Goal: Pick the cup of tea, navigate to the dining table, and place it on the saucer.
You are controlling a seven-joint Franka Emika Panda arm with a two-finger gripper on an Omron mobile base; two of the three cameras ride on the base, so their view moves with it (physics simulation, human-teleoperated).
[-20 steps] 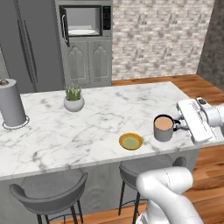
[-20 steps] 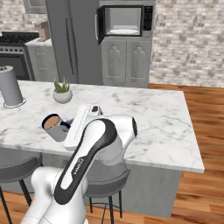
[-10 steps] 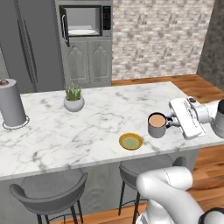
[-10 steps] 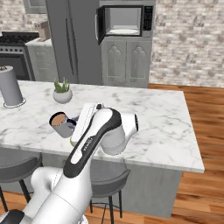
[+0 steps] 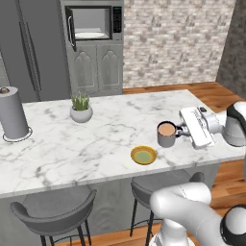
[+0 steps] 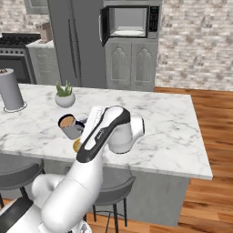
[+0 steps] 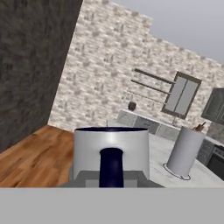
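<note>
The cup of tea [image 5: 166,134] is a small grey mug with a dark handle and light brown liquid, held upright above the dining table [image 5: 110,129]. My gripper [image 5: 181,131] is shut on its handle and reaches in from the right. From the other side the cup of tea [image 6: 69,126] hangs ahead of my gripper [image 6: 83,125]. The saucer [image 5: 143,155], a yellow-ochre dish with a greenish centre, lies on the marble just left of and nearer than the cup. Its edge [image 6: 76,145] peeks out under my arm. Close up, the cup of tea [image 7: 110,151] shows its grey wall and dark handle.
A grey paper-towel roll [image 5: 13,114] stands at the table's left end, and a potted plant [image 5: 80,109] sits at the back middle. Grey stools [image 5: 53,211] line the near side. A microwave [image 5: 91,22] with its door ajar and cabinets stand behind.
My gripper has carried the cup leftward over the table, closer to the saucer. The grip on the handle is unchanged.
</note>
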